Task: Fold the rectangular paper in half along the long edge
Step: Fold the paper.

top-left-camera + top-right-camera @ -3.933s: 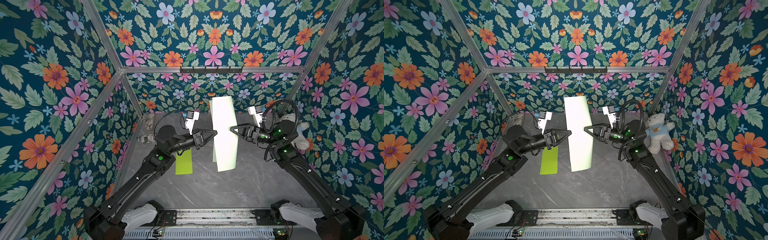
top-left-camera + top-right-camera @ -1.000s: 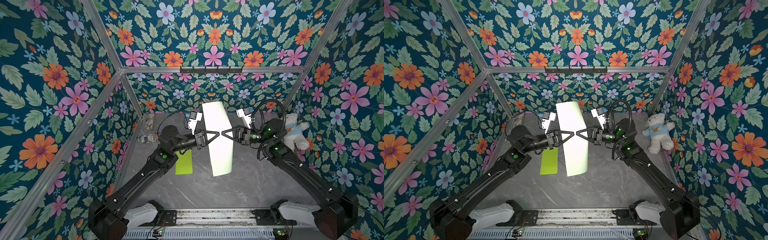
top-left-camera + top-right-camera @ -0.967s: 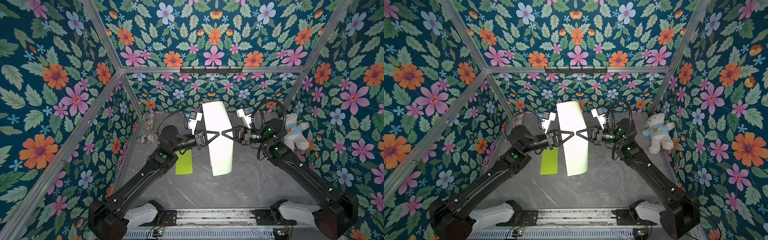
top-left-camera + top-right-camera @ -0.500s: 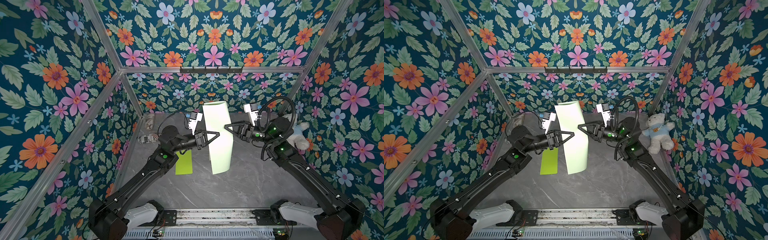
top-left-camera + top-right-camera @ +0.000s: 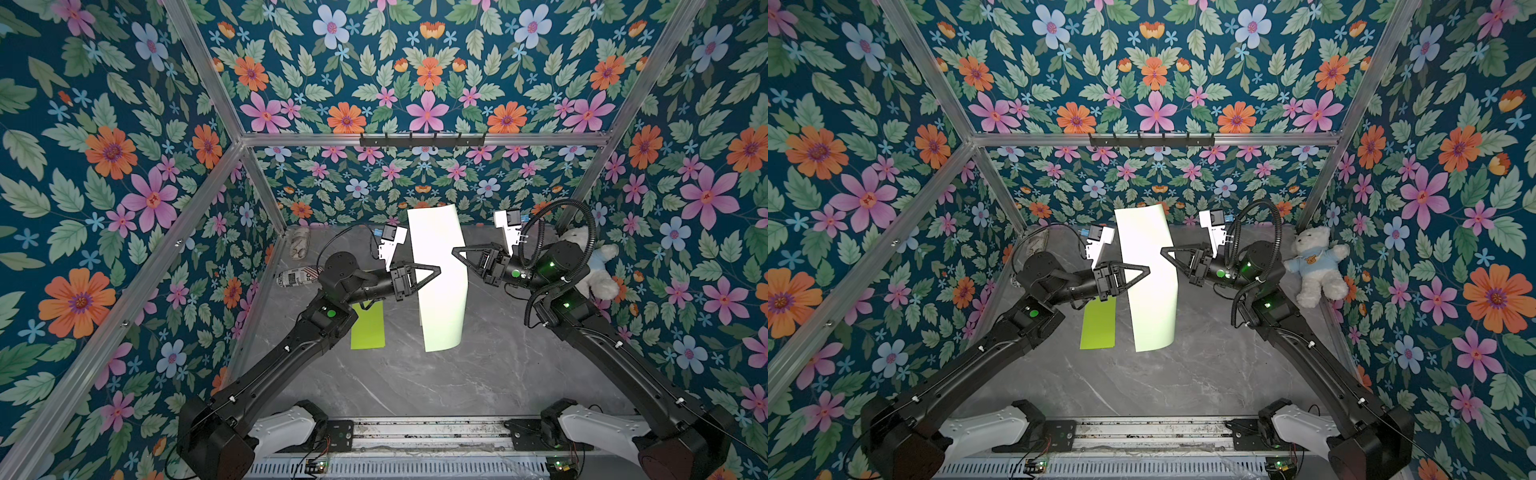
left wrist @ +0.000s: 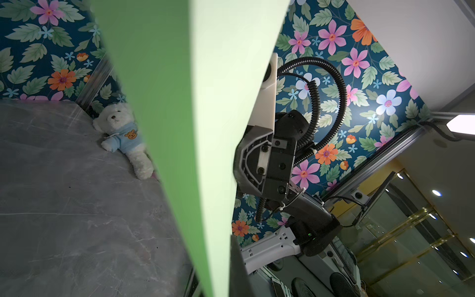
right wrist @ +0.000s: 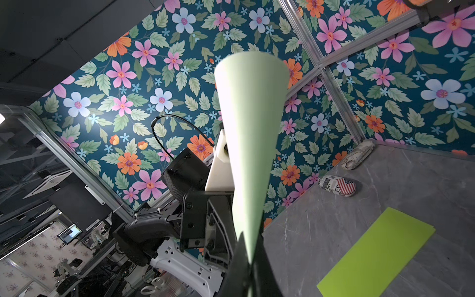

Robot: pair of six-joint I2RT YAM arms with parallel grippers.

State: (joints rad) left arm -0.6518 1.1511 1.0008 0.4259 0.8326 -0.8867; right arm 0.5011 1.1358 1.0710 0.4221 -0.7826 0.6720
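I see the pale green paper (image 5: 438,282) held up above the grey, marble-veined tabletop (image 5: 457,386), just beside the lime sheet (image 5: 368,326) on the side toward the right arm. It is 1 long rectangle, smooth and matte, folded over lengthwise into two layers with a rounded bend toward the right arm, so both short ends show as soft arcs in both top views. From the right wrist it looks like a cone narrowing toward the dark fingers.

The left gripper (image 5: 438,269) is closed, pinching the long edge of the paper that faces the lime sheet, about halfway along. The right gripper (image 5: 453,251) sits at the opposite long edge with its black, wedge-shaped tip over the sheet. The paper's edge runs in between its fingers in the right wrist view, and they are clamped on it.

The lime sheet lies flat on the marble, a crisp, brighter rectangle, partly under the left arm. Well beyond the paper from it, a fluffy white teddy bear (image 5: 1314,266) in a light blue shirt leans at the flowered wall.
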